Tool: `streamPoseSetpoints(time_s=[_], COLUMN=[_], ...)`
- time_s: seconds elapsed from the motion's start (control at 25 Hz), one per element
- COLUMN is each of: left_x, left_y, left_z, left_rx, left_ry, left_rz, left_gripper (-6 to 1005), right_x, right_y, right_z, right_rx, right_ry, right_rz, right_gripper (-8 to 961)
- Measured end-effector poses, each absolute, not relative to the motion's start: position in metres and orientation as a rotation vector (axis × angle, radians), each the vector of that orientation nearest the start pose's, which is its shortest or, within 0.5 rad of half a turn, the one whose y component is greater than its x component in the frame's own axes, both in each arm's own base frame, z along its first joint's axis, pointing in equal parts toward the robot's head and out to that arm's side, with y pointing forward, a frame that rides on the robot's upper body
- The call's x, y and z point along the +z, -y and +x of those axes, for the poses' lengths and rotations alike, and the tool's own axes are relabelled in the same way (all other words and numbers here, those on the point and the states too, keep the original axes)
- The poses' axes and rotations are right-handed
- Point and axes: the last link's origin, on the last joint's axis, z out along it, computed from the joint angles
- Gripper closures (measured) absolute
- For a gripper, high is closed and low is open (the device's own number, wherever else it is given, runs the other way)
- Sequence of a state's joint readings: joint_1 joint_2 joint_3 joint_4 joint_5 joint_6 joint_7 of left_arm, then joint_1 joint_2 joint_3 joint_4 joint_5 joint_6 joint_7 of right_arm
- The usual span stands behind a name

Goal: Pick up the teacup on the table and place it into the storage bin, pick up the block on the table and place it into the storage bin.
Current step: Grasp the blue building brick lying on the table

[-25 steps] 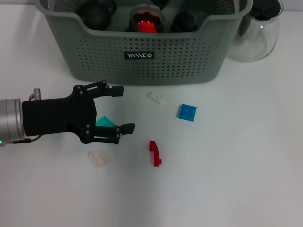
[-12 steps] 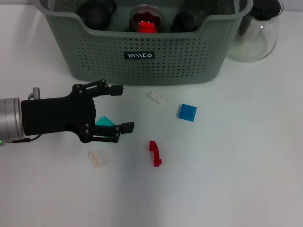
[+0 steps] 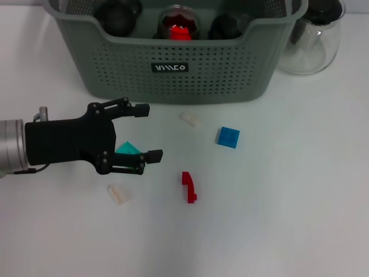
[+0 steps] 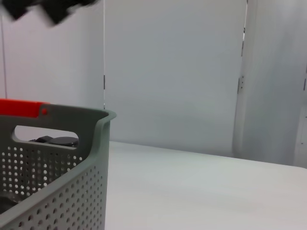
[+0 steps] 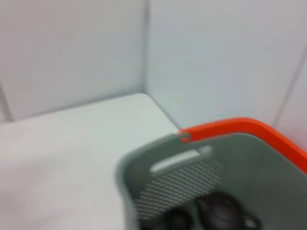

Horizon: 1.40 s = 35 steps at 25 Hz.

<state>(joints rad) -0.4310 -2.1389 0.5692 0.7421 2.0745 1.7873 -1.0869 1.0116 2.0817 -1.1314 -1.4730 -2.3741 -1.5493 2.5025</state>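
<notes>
My left pincer point(image 3: 134, 133), black, two-fingered, reaches in from the left over the white worktop point(image 3: 277, 219), jaws spread wide and gripping nothing. Between its fingers, partly hidden under the lower one, lies a small teal wedge-shaped block point(image 3: 128, 149). Just below the pincer, apart from it, a small pale cream block point(image 3: 119, 193) rests on the worktop. Behind, along the far edge, stands the large grey-green perforated plastic storage bin point(image 3: 173, 69) with a small black label carrying a white logo point(image 3: 169, 67); inside it I see dark rounded teaware point(image 3: 117, 12) and a clear cup holding something red point(image 3: 179, 23), details unclear. Right of the pincer, near the bin's front wall, a small white flat block point(image 3: 189, 119). Lower, a small red curved block point(image 3: 188, 187) lies well apart from the others. Further right, a square bright-blue studded block point(image 3: 228, 137) sits just beside the white one. At the far right, beside the bin's corner, a clear glass carafe point(image 3: 314, 40) with a dark top. Left wrist view shows the bin's perforated wall and cut-out handle point(image 4: 48, 182). Right wrist view looks down on the bin point(image 5: 211, 177) with an orange rim and dark teaware inside; my right pincer itself appears nowhere.
</notes>
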Motion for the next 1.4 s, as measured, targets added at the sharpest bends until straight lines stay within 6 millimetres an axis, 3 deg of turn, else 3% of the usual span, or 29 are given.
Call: streamPoseSetpoints(time_s=[0.24,0.28,0.32,0.48,0.76,0.88,0.96,1.24,1.4], left_x=[0.001,0.001,0.002,0.002,0.001,-0.001,-0.001,-0.002,-0.002], left_y=[-0.280,-0.280,-0.280,-0.279,-0.278,-0.278,-0.277,-0.277,-0.277], left_z=[-0.269,-0.269,-0.269,-0.270,-0.271,-0.272,-0.272,-0.272,-0.272], left_rx=[-0.795,-0.797,-0.798,-0.799,-0.799,-0.800,-0.801,-0.803,-0.803], left_ry=[0.262,0.261,0.261,0.265,0.282,0.290,0.292,0.293,0.293], left_rz=[-2.786,-2.787,-2.787,-2.783,-2.778,-2.774,-2.773,-2.773,-2.775], left_gripper=[202,202,203,203,205,206,206,208,209], right_x=[0.076,0.074,0.074,0.060,0.032,0.011,0.006,-0.043,-0.057], right_y=[-0.368,-0.360,-0.360,-0.343,-0.346,-0.356,-0.359,-0.367,-0.369], right_z=[0.015,0.032,0.032,0.068,0.112,0.124,0.126,0.132,0.130], right_rx=[0.257,0.191,0.191,-0.012,-0.382,-0.550,-0.582,-0.746,-0.799], right_ry=[-0.354,-0.327,-0.327,-0.344,-0.526,-0.537,-0.528,-0.428,-0.354], right_rz=[-2.911,-2.981,-2.981,-3.129,-3.129,-3.037,-3.022,-2.995,-2.982], right_gripper=[22,22,23,24,25,26,27,32,35])
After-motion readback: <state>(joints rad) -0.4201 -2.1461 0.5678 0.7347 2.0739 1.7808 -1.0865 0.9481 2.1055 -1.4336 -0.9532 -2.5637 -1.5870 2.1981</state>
